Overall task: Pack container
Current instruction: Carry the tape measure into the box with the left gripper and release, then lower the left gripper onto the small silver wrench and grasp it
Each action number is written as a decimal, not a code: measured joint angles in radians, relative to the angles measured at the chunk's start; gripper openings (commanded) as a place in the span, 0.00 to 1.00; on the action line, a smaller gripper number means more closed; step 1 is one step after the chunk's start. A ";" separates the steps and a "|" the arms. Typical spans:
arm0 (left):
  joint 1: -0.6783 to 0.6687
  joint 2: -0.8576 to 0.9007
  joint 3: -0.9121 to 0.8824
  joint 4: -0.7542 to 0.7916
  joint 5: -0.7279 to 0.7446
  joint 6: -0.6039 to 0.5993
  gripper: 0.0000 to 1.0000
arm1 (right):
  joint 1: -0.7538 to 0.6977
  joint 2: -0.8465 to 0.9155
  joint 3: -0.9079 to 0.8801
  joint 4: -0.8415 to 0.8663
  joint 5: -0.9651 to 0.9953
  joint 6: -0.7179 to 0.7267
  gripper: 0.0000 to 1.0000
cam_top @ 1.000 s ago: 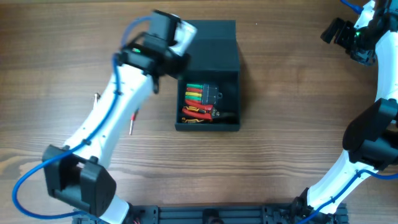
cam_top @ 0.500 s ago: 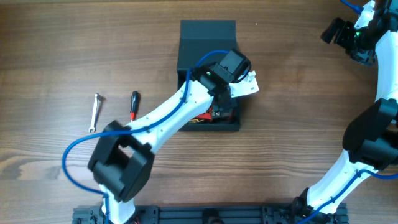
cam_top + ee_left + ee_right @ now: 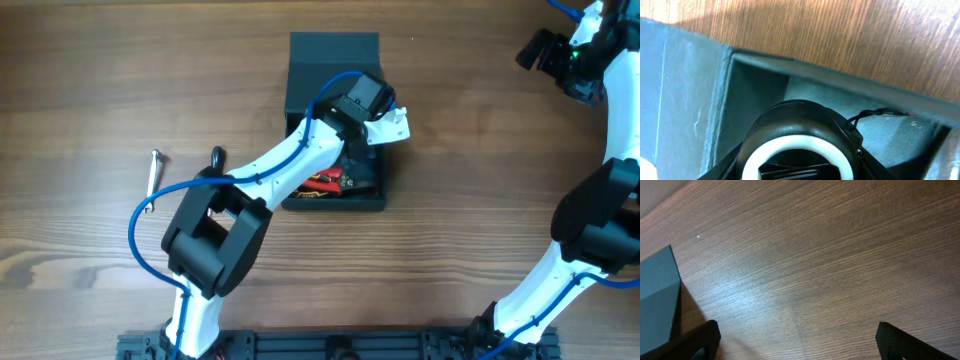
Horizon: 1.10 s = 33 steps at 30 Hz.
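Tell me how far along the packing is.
Done: red and yellow hand tools lie in the dark teal-grey square container. In hand: the left tool is over it with a round black white-ringed object; grip unclear. Left: small silver wrench, black-handled small tool, lid open.

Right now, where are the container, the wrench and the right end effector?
container (image 3: 334,62), overhead view, middle of its open lid
wrench (image 3: 151,182), overhead view, middle of its shaft
right end effector (image 3: 797,336), right wrist view, midway between its fingertips

left end effector: half-closed, arm outstretched | right end effector: wide open
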 measured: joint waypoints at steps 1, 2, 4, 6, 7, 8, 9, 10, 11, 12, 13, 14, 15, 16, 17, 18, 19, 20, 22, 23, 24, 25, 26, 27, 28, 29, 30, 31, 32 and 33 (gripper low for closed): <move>0.003 0.000 0.000 0.000 0.000 -0.011 0.81 | 0.000 0.000 0.000 0.000 0.000 0.000 1.00; 0.006 0.000 0.000 -0.001 0.000 -0.052 1.00 | 0.000 0.000 0.000 0.000 0.000 0.000 1.00; 0.007 0.000 0.000 -0.009 0.003 -0.121 1.00 | 0.000 0.000 0.000 0.000 0.000 0.000 1.00; 0.003 -0.006 0.000 -0.028 0.012 -0.206 1.00 | 0.000 0.000 0.000 0.000 0.000 0.000 1.00; 0.005 -0.023 0.000 -0.038 0.011 -0.225 1.00 | 0.000 0.000 0.000 0.000 0.000 0.000 1.00; 0.005 -0.035 0.000 -0.045 0.011 -0.238 1.00 | 0.000 0.000 0.000 0.000 0.000 0.000 1.00; 0.006 -0.059 0.000 -0.062 0.011 -0.253 1.00 | 0.000 0.000 0.000 0.000 0.000 0.000 1.00; 0.007 -0.095 0.000 -0.084 0.011 -0.275 1.00 | 0.000 0.000 0.000 0.000 0.000 0.000 1.00; 0.008 -0.153 0.000 -0.106 0.011 -0.306 1.00 | 0.000 0.000 0.000 0.000 0.000 0.000 1.00; 0.011 -0.195 0.000 -0.129 0.012 -0.335 0.99 | 0.000 0.000 0.000 0.000 0.000 0.000 1.00; 0.022 -0.249 0.000 -0.174 0.008 -0.376 0.98 | 0.000 0.000 0.000 0.000 0.000 0.000 1.00; 0.037 -0.291 0.001 -0.198 0.003 -0.410 0.99 | 0.000 0.000 0.000 0.000 0.000 0.000 1.00; 0.064 -0.337 0.002 -0.246 -0.002 -0.454 1.00 | 0.000 0.000 0.000 0.000 0.000 0.000 1.00; 0.098 -0.371 0.003 -0.296 -0.007 -0.488 1.00 | 0.000 0.000 0.000 0.000 0.000 0.000 1.00; 0.138 -0.398 0.005 -0.341 -0.011 -0.519 0.98 | 0.000 0.000 0.000 0.000 0.000 0.000 1.00; 0.177 -0.413 0.006 -0.389 -0.016 -0.544 0.94 | 0.000 0.000 0.000 0.000 0.000 0.000 1.00; 0.219 -0.420 0.008 -0.449 -0.019 -0.563 0.81 | 0.000 0.000 0.000 0.000 0.000 0.000 1.00; 0.277 -0.421 0.006 -0.524 -0.020 -0.582 0.66 | 0.000 0.000 0.000 0.000 0.000 0.000 1.00; 0.380 -0.416 -0.005 -0.578 -0.011 -0.606 0.63 | 0.000 0.000 0.000 0.000 0.000 0.000 1.00; 0.420 -0.415 -0.013 -0.588 -0.003 -0.624 0.63 | 0.000 0.000 0.000 0.000 0.000 0.000 1.00; 0.464 -0.414 -0.026 -0.587 0.005 -0.649 0.66 | 0.000 0.000 0.000 0.000 0.000 0.000 1.00; 0.510 -0.411 -0.041 -0.582 0.011 -0.684 0.66 | 0.000 0.000 0.000 0.000 0.000 0.000 1.00; 0.570 -0.406 -0.064 -0.577 0.017 -0.735 0.66 | 0.000 0.000 0.000 0.000 0.000 0.000 1.00; 0.617 -0.401 -0.084 -0.573 0.019 -0.779 0.67 | 0.000 0.000 0.000 0.000 0.000 0.000 1.00; 0.649 -0.398 -0.100 -0.569 0.021 -0.807 0.71 | 0.000 0.000 0.000 0.000 0.000 0.000 1.00; 0.716 -0.393 -0.130 -0.567 0.023 -0.855 0.77 | 0.000 0.000 0.000 0.000 0.000 0.000 1.00; 0.749 -0.390 -0.145 -0.563 0.023 -0.876 0.81 | 0.000 0.000 0.000 0.000 0.000 0.000 1.00; 0.777 -0.388 -0.157 -0.556 0.023 -0.887 0.85 | 0.000 0.000 0.000 0.000 0.000 0.000 1.00; 0.795 -0.388 -0.169 -0.538 0.023 -0.896 0.88 | 0.000 0.000 0.000 0.000 0.000 0.000 1.00; 0.823 -0.388 -0.188 -0.502 0.024 -0.904 0.91 | 0.000 0.000 0.000 0.000 0.000 0.000 1.00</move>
